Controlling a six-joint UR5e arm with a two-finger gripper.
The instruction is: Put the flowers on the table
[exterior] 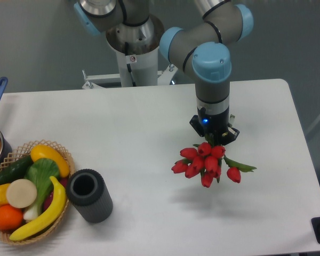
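the gripper (214,140) is squeezed on the flowers (205,163), holding them up over the table (138,122), probably not touching it. next it should go down and let go. the basket (64,154) holds a banana (42,216), an orange (8,217) and greens. a dark cup (89,195) stands beside it.

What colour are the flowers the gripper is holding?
Red flowers with green stems, seen in the fixed camera view.
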